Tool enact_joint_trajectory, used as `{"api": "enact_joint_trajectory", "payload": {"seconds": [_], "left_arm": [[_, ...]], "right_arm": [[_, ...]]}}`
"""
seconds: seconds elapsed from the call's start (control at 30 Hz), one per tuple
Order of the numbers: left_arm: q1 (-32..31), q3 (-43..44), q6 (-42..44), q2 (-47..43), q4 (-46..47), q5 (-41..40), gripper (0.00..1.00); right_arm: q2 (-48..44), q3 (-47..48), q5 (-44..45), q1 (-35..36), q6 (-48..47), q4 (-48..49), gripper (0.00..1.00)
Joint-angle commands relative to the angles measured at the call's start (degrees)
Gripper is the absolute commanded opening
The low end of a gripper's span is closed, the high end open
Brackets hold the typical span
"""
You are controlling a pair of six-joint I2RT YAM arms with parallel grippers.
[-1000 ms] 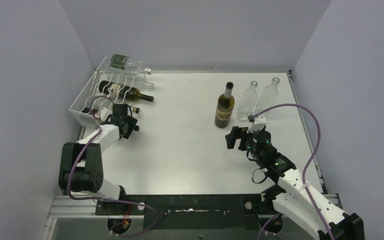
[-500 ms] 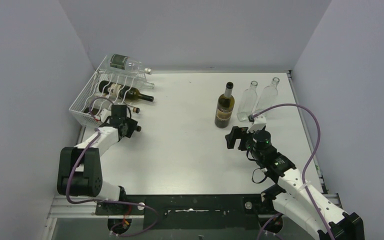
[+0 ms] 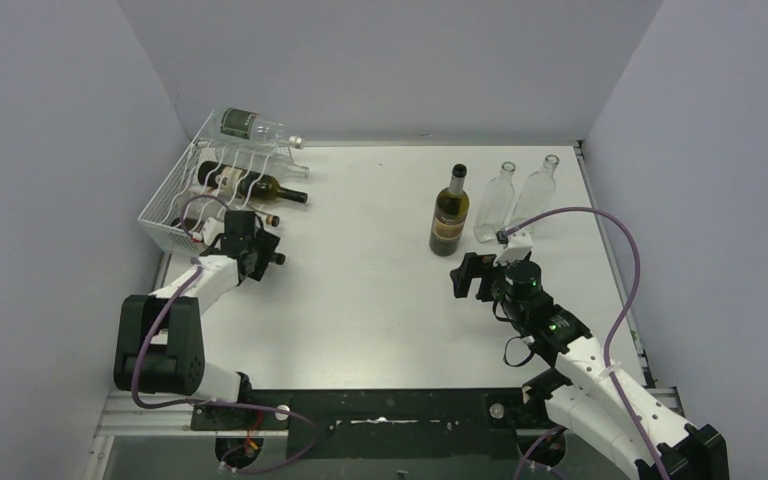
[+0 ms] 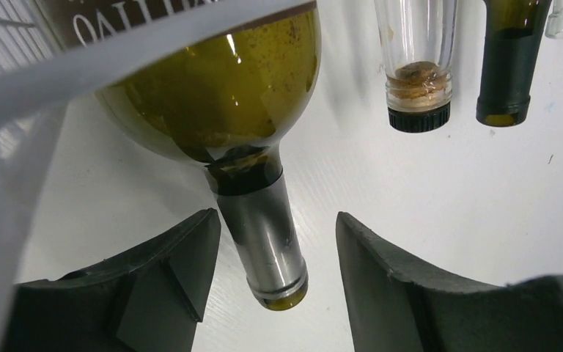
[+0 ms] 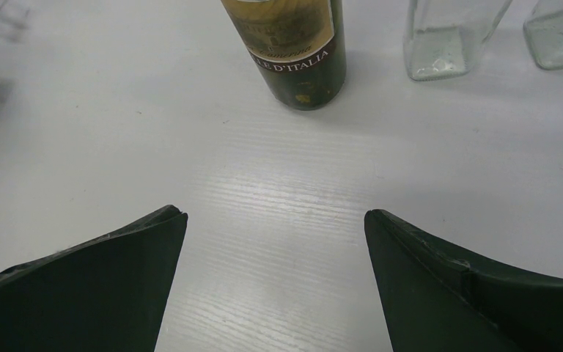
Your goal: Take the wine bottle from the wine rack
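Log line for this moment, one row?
left gripper: open, around wine bottle neck, bottle on wine rack | right gripper: open, above table

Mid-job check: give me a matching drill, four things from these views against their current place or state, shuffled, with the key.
Things
1. left gripper
2. right gripper
3. D'ITALIA bottle
4. clear labelled bottle

States
A. lying on top of the wine rack
B. jaws open over bare table
C. standing upright on the table
D. jaws open either side of the neck of the racked green bottle

Pairs: 1-D, 2-B, 3-C, 4-A
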Motion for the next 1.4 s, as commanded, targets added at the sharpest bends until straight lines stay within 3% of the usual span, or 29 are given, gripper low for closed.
{"api": "enact_joint_trajectory", "payload": {"seconds": [0.0,0.1,0.47,1.07,1.37], "left_arm": [[-0.12,0.71,0.08,2.61,1.80,1.57,0.59],[-0.04,1.05,0.15,4.24,2.14,2.11,0.58],[-0.21,-0.20,-0.88,2.94,3.00,5.88,0.39],[-1.24,-8.31,-7.28,-17.82,-2.58,10.94,0.16],[-2.14,-9.75,-8.15,-27.14,-8.75,16.33,0.03]], "right_arm": [[-1.04,1.39,0.53,-0.43,0.00,1.21,0.98],[-1.30,1.49,0.70,-0.43,-0.08,0.92,0.98],[-0.50,1.66,0.70,-0.42,-0.25,1.25,0.98],[2.10,1.46,0.06,-0.34,-1.54,3.79,0.98],[4.18,1.58,-6.24,1.98,-7.72,8.53,0.98]]}}
